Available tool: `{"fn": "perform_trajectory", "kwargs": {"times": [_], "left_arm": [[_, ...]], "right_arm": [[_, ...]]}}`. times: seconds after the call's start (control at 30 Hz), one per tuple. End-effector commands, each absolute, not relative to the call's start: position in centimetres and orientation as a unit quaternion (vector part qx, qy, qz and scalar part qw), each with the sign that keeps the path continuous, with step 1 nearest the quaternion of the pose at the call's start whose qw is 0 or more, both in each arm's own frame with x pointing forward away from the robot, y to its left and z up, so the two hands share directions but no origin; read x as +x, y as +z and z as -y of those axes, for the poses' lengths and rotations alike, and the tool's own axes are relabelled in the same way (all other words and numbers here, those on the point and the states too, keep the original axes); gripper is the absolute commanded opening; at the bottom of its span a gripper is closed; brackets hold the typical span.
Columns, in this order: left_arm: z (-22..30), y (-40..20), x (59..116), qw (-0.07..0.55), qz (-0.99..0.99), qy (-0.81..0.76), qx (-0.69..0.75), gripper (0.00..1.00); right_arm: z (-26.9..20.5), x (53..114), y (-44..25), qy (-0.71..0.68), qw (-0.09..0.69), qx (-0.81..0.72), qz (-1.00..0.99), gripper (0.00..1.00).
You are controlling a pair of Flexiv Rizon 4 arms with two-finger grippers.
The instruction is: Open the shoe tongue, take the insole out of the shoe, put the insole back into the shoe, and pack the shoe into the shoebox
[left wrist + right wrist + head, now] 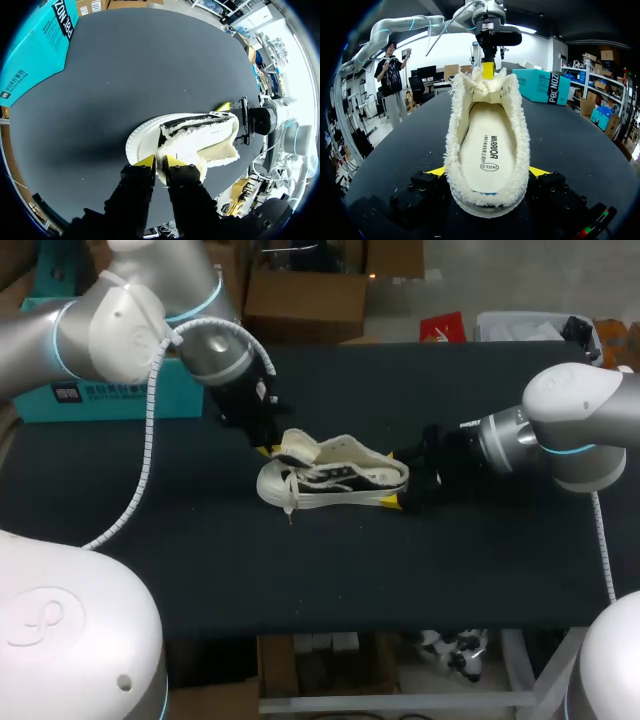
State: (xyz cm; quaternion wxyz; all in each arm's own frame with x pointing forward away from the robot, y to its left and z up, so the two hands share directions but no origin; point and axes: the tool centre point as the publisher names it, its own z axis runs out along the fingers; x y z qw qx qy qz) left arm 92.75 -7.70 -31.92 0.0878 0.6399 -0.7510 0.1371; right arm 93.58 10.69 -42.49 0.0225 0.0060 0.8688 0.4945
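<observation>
A white fleece-lined shoe (335,480) with black side panels lies mid-table, toe to the left. Its insole (487,150) lies flat inside. My left gripper (272,447) hangs over the front of the shoe. Its yellow tips pinch the upper edge of the fleecy tongue (177,150), which is lifted up and away from the opening. My right gripper (487,172) is at the heel, jaws wide, one yellow fingertip (436,171) against each side of the shoe (487,125). The teal shoebox (110,395) stands at the back left.
The table (200,570) is covered in dark cloth, with bare cloth in front of the shoe and to its right. The teal shoebox (35,50) lies beyond the toe, behind my left arm.
</observation>
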Motion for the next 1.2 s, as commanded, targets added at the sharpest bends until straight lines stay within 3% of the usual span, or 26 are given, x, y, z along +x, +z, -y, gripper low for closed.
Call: {"fn": "perform_trajectory", "kwargs": {"times": [0.03, 0.13, 0.23, 0.33, 0.43, 0.57, 0.73, 0.83, 1.1, 1.2], "left_arm": [[7.0, -30.3, 92.0, 0.075, 0.755, 0.152, 0.634, 0.43], [7.1, -28.5, 91.9, 0.059, 0.764, 0.164, 0.621, 0.5], [7.3, -26.2, 91.7, 0.037, 0.778, 0.18, 0.6, 0.47], [8.0, -23.8, 91.7, 0.02, 0.802, 0.201, 0.563, 0.35], [9.1, -22.0, 91.9, 0.005, 0.833, 0.214, 0.509, 0.0], [10.6, -20.6, 92.0, 0.015, 0.897, 0.209, 0.389, 0.0], [12.3, -20.0, 92.6, 0.122, 0.963, 0.177, 0.161, 0.0], [13.7, -20.4, 93.0, 0.144, 0.976, 0.151, 0.058, 0.0], [17.6, -21.5, 91.5, 0.098, 0.987, 0.052, -0.116, 0.0], [18.3, -21.9, 91.3, 0.021, 0.999, 0.017, -0.033, 0.0]], "right_arm": [[-10.5, 93.6, -43.0, 0.496, 0.024, 0.005, -0.868, 0.0], [-10.5, 93.6, -43.0, 0.496, 0.024, 0.005, -0.868, 0.0], [-10.5, 93.6, -43.0, 0.496, 0.024, 0.005, -0.868, 0.0], [-10.5, 93.6, -43.0, 0.496, 0.024, 0.005, -0.868, 0.0], [-10.5, 93.6, -43.0, 0.496, 0.024, 0.005, -0.868, 0.0], [-10.5, 93.6, -43.0, 0.496, 0.024, 0.005, -0.868, 0.0], [-10.5, 93.6, -43.0, 0.496, 0.024, 0.005, -0.868, 0.0], [-10.5, 93.6, -43.0, 0.496, 0.024, 0.005, -0.868, 0.0], [-10.5, 93.6, -43.0, 0.496, 0.024, 0.005, -0.868, 0.0], [-10.5, 93.6, -43.0, 0.496, 0.024, 0.005, -0.868, 0.0]]}}
